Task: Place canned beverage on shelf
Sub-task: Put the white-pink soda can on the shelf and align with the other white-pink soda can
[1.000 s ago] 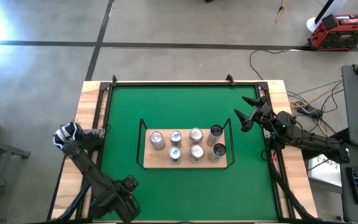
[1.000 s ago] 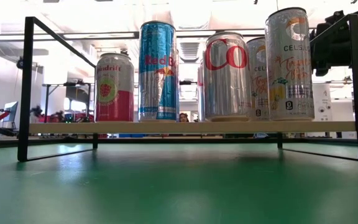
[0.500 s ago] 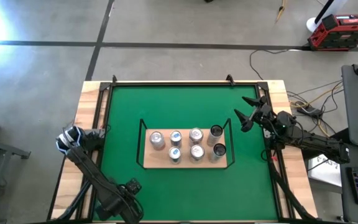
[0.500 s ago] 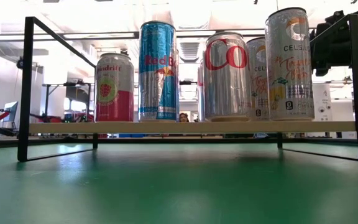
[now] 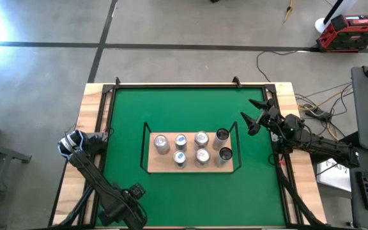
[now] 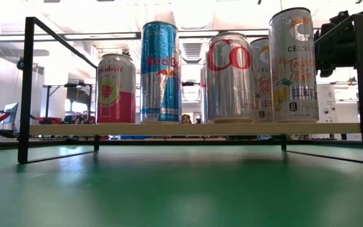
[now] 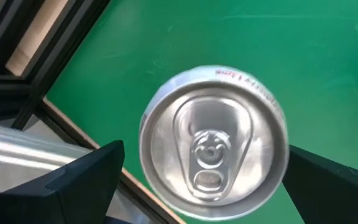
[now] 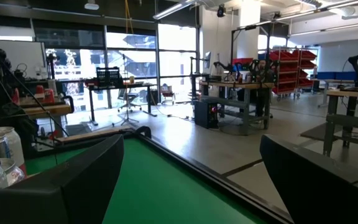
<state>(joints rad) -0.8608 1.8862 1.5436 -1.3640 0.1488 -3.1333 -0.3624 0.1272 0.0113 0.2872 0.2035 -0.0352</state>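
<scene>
The shelf (image 5: 225, 168) is a light-wood board with a black wire rail, standing mid-table on the green felt. Several cans stand upright on it, as the low view (image 6: 159, 72) also shows. My left gripper (image 5: 72, 142) is over the table's left edge, open around a silver-topped whitish can (image 7: 213, 143) with red lettering. My right gripper (image 5: 252, 115) is open and empty at the shelf's right, above the felt; it also shows in its own wrist view (image 8: 191, 180). My left gripper has the can between its two fingers (image 7: 86, 174), one on each side, below the top rim (image 7: 283, 146). The fingers come from above, pointing down. The can is upright, top up.
A black frame (image 5: 171, 85) and wooden border run round the felt. The shelf's wire rail (image 6: 27, 88) rises above the board at each end. Bare felt (image 5: 171, 108) lies beyond the shelf and to its left.
My left gripper has come down a little over the can, which stays upright, then has kept still.
</scene>
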